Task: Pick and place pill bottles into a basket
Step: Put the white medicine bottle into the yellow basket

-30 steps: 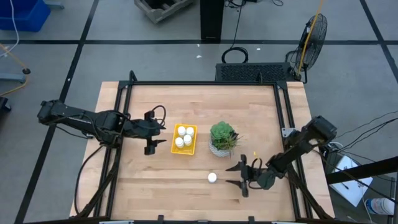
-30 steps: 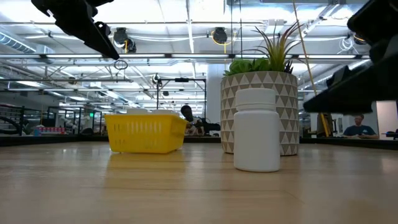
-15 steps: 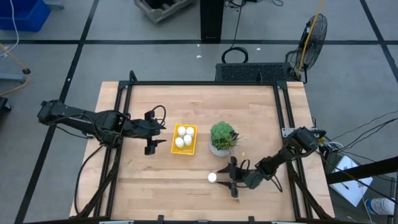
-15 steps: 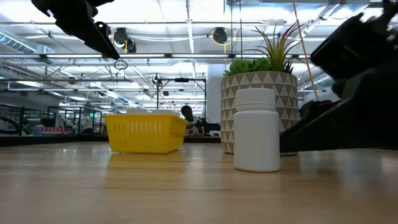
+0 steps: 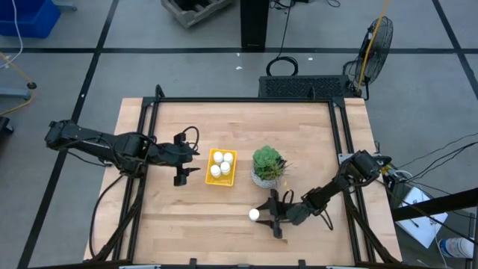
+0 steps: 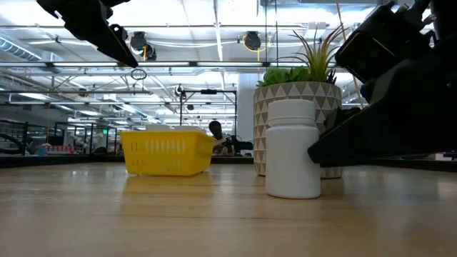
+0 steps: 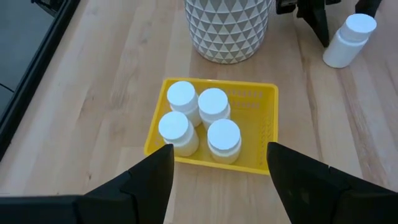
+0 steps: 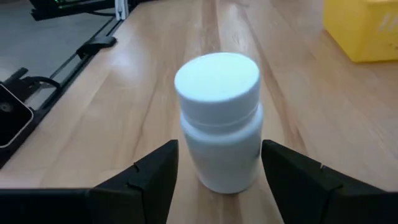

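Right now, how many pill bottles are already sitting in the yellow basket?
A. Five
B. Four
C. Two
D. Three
B. The left wrist view shows four white-capped pill bottles packed in the yellow basket, while the fifth bottle stands upright on the table between the open fingers of the right gripper.

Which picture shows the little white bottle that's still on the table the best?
The right wrist view: the lone pill bottle stands upright, big and close, between the right gripper's open fingers. The low view shows its side, partly behind an arm. The high view shows only a white dot; the left wrist view shows it small, beyond the basket.
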`<move>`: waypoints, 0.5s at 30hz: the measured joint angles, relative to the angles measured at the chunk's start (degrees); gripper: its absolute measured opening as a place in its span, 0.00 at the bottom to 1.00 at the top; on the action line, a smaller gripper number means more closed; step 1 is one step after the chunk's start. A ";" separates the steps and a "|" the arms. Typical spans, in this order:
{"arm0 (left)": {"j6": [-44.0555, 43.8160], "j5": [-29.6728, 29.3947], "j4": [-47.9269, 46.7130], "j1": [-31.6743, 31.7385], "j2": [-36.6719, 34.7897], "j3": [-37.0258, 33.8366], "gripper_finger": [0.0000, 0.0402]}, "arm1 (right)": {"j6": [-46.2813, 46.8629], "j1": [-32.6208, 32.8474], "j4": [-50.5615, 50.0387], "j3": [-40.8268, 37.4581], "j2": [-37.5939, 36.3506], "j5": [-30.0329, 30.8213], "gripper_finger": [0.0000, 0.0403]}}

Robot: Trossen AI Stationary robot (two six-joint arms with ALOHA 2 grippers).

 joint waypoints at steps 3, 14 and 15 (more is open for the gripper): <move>0.25 0.00 0.48 0.00 0.00 0.00 0.65 | -0.10 0.00 -2.73 0.98 0.00 0.15 0.55; 0.43 0.00 0.62 0.00 0.00 0.00 0.64 | -1.24 0.12 -6.25 2.05 0.00 3.13 0.53; 0.43 0.00 0.68 0.00 -0.01 0.00 0.64 | -1.28 0.31 -6.23 2.05 0.00 3.27 0.53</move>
